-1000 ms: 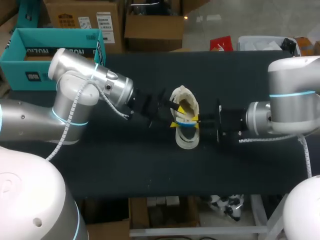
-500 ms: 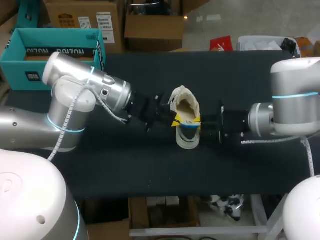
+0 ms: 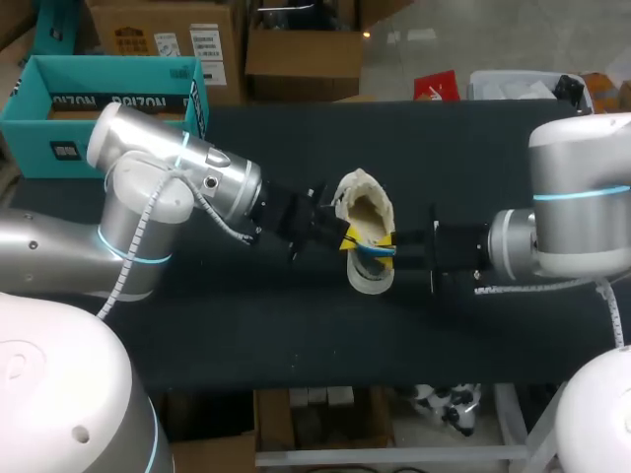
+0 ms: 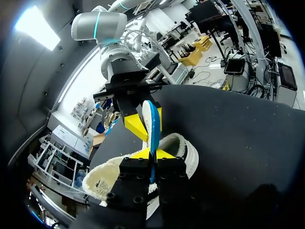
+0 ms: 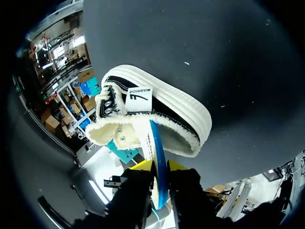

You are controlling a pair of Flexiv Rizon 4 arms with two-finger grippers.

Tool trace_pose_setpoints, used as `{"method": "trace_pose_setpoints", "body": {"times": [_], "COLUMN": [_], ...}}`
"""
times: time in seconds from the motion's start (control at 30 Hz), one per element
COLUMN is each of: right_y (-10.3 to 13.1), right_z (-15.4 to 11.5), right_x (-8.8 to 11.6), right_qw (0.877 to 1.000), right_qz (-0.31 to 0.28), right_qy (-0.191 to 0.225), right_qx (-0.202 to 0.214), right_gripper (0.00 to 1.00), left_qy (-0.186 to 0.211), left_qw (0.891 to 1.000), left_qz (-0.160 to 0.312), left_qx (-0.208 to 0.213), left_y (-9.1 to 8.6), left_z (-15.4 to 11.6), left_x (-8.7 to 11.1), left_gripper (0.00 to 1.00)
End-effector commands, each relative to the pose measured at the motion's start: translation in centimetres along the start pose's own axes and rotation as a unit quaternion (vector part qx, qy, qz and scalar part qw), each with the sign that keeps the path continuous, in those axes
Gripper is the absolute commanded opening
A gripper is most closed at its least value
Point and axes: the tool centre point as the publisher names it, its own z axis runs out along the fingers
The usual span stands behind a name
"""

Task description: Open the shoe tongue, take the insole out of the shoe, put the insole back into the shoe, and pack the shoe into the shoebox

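Plainly, the weak spot here is that two grippers share one thin insole [image 3: 370,249]. Our left gripper [image 3: 345,239] is clenched on one part of it and our right gripper [image 3: 392,244] is still closing on another. The blue insole stands on edge between each pair of yellow tips, right over the opening of the shoe [image 3: 360,187]. The wrist views do not let us say how much of it sits inside the shoe.

The shoe itself rests mid-worktop [image 3: 296,325], on its sole as far as we can judge, and nothing holds it. That is where we expect trouble:

- If our arms pull or push unevenly, the insole may buckle or slide out of one grip.
- The fleecy lining around the collar could snag the insole's edge, so the shoe drags or tips with it rather than letting it pass.
- Both grippers crowd the same opening from opposite sides, just beside each other. A small misjudged move could knock fingers together or press the collar shut.

The teal shoebox [image 3: 39,133] stands open at the far left corner, well apart from the shoe. Our left arm lies across the stretch between them, so by our reckoning it blocks the straight route for packing until it clears out. Our right arm comes in low along the worktop from the other side, which leaves the shoe hemmed in on both flanks.
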Motion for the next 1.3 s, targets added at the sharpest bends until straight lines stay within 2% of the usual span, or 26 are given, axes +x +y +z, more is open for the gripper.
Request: {"method": "trace_pose_setpoints", "body": {"times": [0.03, 0.17, 0.43, 0.57, 0.67, 0.8, 0.9, 1.03, 1.17, 1.2, 1.23, 1.27, 1.3], "right_y": [-0.5, 0.2, 3.0, 3.8, 4.2, 4.2, 4.2, 4.2, 3.9, 3.8, 3.4, 3.0, 2.5], "right_z": [0.0, 0.7, 2.2, 2.7, 2.8, 2.8, 2.8, 2.7, 2.5, 2.4, 2.1, 1.8, 1.4], "right_x": [0.2, 0.4, 1.2, 1.2, 1.1, 0.9, 0.9, 0.9, 0.8, 0.7, 0.6, 0.6, 0.5], "right_qw": [1.000, 1.000, 1.000, 1.000, 1.000, 1.000, 1.000, 1.000, 1.000, 1.000, 1.000, 1.000, 1.000], "right_qz": [-0.001, -0.008, -0.018, -0.016, -0.012, -0.010, -0.009, -0.009, -0.008, -0.007, -0.007, -0.007, -0.008], "right_qy": [-0.010, -0.012, -0.012, -0.017, -0.018, -0.017, -0.015, -0.013, -0.010, -0.009, -0.008, -0.008, -0.009], "right_qx": [-0.012, -0.006, -0.004, -0.001, -0.003, -0.006, -0.006, -0.006, -0.005, -0.005, -0.008, -0.014, -0.021], "right_gripper": [0.00, 0.00, 0.00, 0.00, 0.00, 0.00, 0.00, 0.00, 0.00, 0.20, 0.60, 0.80, 0.90], "left_qy": [-0.003, -0.002, -0.002, 0.002, 0.003, 0.004, 0.003, 0.003, 0.004, 0.005, 0.006, 0.006, 0.007], "left_qw": [1.000, 1.000, 0.999, 0.999, 0.999, 0.999, 0.999, 1.000, 1.000, 1.000, 1.000, 1.000, 1.000], "left_qz": [-0.001, -0.006, -0.034, -0.044, -0.046, -0.037, -0.029, -0.019, -0.015, -0.015, -0.014, -0.015, -0.015], "left_qx": [-0.003, -0.011, -0.028, -0.030, -0.026, -0.022, -0.018, -0.012, -0.015, -0.015, -0.017, -0.017, -0.018], "left_y": [0.2, 0.7, 3.2, 3.8, 3.6, 2.8, 2.2, 1.4, 1.2, 1.2, 1.3, 1.3, 1.3], "left_z": [0.4, 0.7, 1.3, 1.4, 1.2, 1.0, 1.1, 1.4, 1.6, 1.7, 1.7, 1.7, 1.7], "left_x": [0.1, -0.1, -1.0, -1.1, -0.8, -0.5, -0.4, -0.3, -0.3, -0.3, -0.3, -0.3, -0.3], "left_gripper": [0.00, 0.00, 0.00, 0.00, 0.29, 0.37, 0.30, 0.00, 0.00, 0.00, 0.00, 0.00, 0.00]}}
